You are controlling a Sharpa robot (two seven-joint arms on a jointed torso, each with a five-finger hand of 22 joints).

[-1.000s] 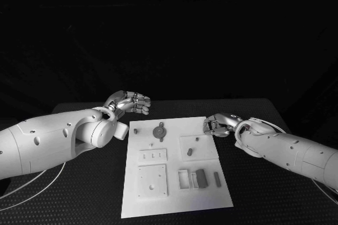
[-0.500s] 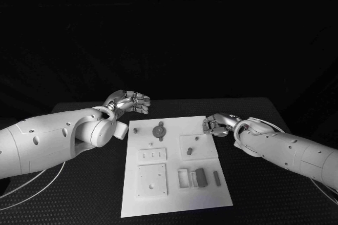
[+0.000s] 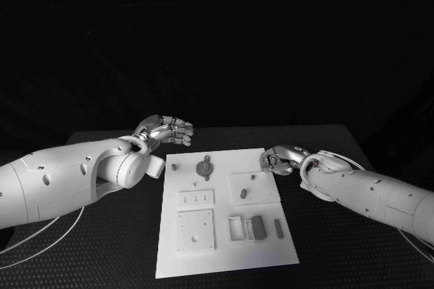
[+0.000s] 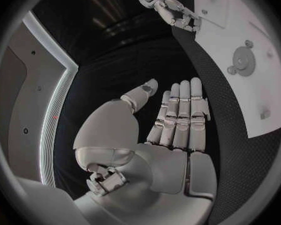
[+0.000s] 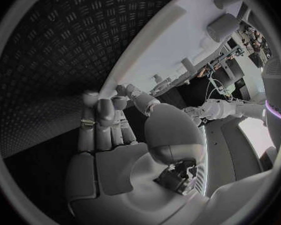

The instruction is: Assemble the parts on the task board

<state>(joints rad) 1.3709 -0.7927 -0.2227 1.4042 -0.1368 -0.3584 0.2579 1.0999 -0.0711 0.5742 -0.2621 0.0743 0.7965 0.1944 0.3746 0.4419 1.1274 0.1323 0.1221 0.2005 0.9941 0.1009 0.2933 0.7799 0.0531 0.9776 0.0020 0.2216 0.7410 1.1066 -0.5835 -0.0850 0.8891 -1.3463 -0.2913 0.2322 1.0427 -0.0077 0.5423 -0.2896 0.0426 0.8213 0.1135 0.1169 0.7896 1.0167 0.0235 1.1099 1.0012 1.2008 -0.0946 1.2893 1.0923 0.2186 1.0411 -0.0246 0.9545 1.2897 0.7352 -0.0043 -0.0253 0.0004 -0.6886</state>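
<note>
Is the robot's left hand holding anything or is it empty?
Empty. The left hand holds its fingers straight and side by side above the black table, with nothing in them.

We see a black tabletop (image 3: 108, 251) with a ribbed, patterned surface, its texture plain in the wrist views. Thin pale cables (image 3: 41, 242) loop across its near left part.

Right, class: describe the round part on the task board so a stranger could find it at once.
Start at the white task board in the middle of the black table. At its far end lies the round part, a grey disc with small lugs; the other grey pieces are oblong.
</note>
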